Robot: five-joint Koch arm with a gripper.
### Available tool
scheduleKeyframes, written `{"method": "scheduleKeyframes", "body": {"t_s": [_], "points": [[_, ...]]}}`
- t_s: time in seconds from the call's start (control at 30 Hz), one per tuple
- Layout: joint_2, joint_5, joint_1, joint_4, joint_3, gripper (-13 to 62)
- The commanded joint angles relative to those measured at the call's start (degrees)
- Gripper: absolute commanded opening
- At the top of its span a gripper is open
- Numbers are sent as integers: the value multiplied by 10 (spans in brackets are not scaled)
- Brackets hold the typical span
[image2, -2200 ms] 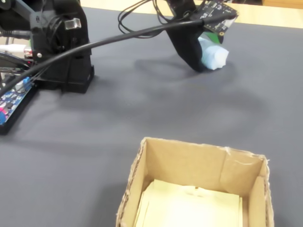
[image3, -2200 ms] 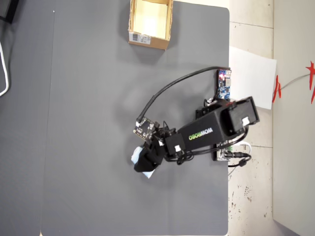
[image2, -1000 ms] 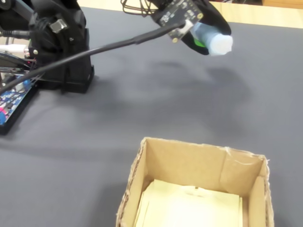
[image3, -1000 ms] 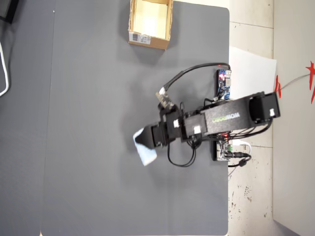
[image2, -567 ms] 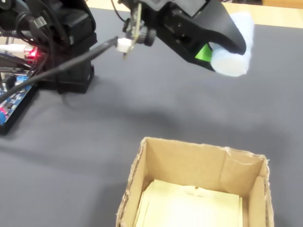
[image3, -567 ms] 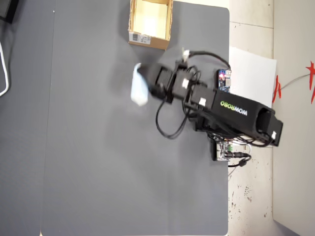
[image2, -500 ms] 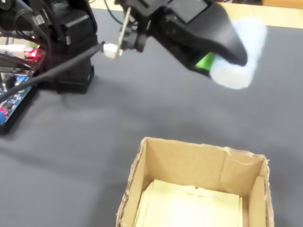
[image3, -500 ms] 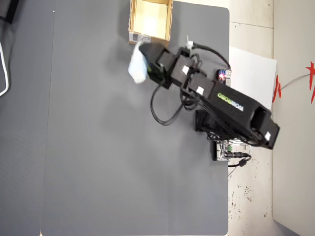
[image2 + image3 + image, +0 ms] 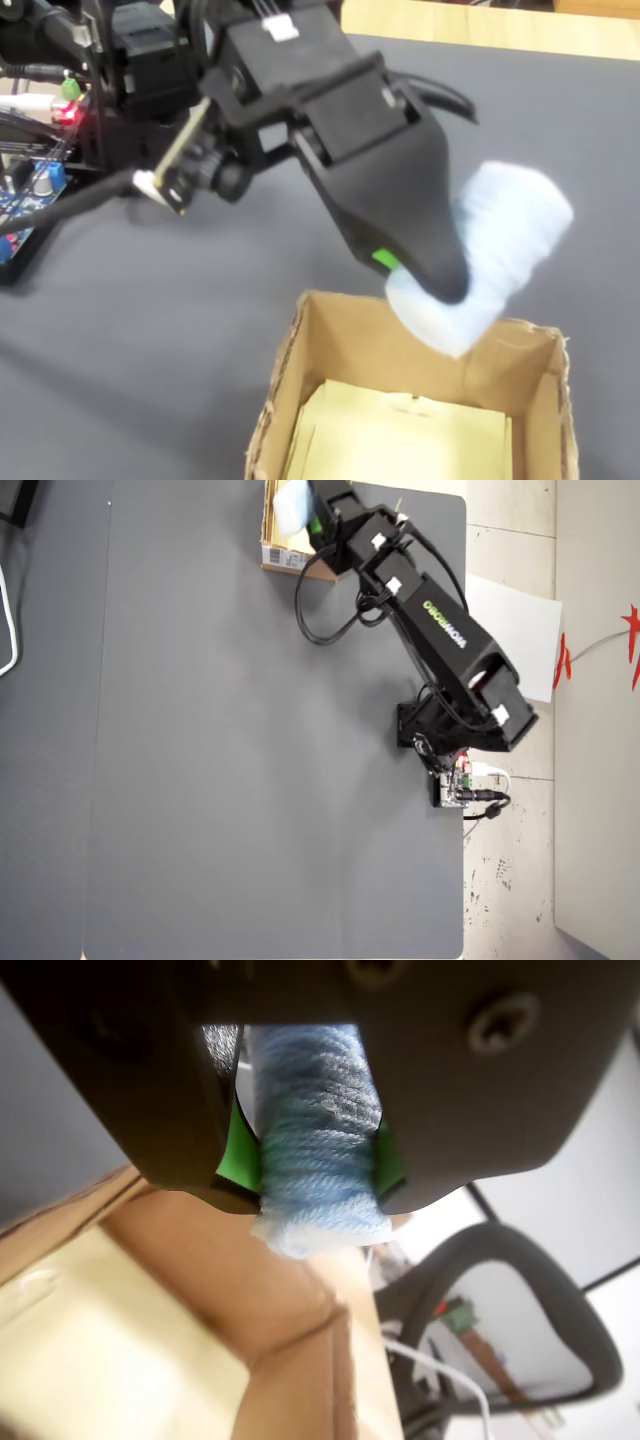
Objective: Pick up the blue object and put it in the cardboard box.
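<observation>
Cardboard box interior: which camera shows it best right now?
The fixed view: the cardboard box shows its open top and pale floor. The wrist view catches only a blurred corner; overhead, the arm hides most of it.

A single black robot arm reaches from its base diagonally toward the top of the overhead view, bent at the elbow. Its hand (image 9: 455,290) points downward in the fixed view, jaws clamped on the blue object (image 9: 505,245), which bulges out past the dark fingers. In the wrist view the two jaws, lined with green pads (image 9: 238,1150), press the object from both sides.
</observation>
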Motion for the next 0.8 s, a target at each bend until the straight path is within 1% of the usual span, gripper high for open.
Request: {"method": "scheduleKeyframes", "body": {"t_s": [0.0, 0.2, 0.3, 0.33, 0.43, 0.53, 0.77], "points": [[5, -3, 14, -16, -49, 51], [7, 3, 33, -3, -18, 63], [11, 36, 26, 15, -6, 182], [12, 41, 25, 23, -4, 208], [20, 44, 23, 29, 7, 245], [25, 47, 19, 29, 14, 301], [47, 54, 14, 14, 15, 317]]}}
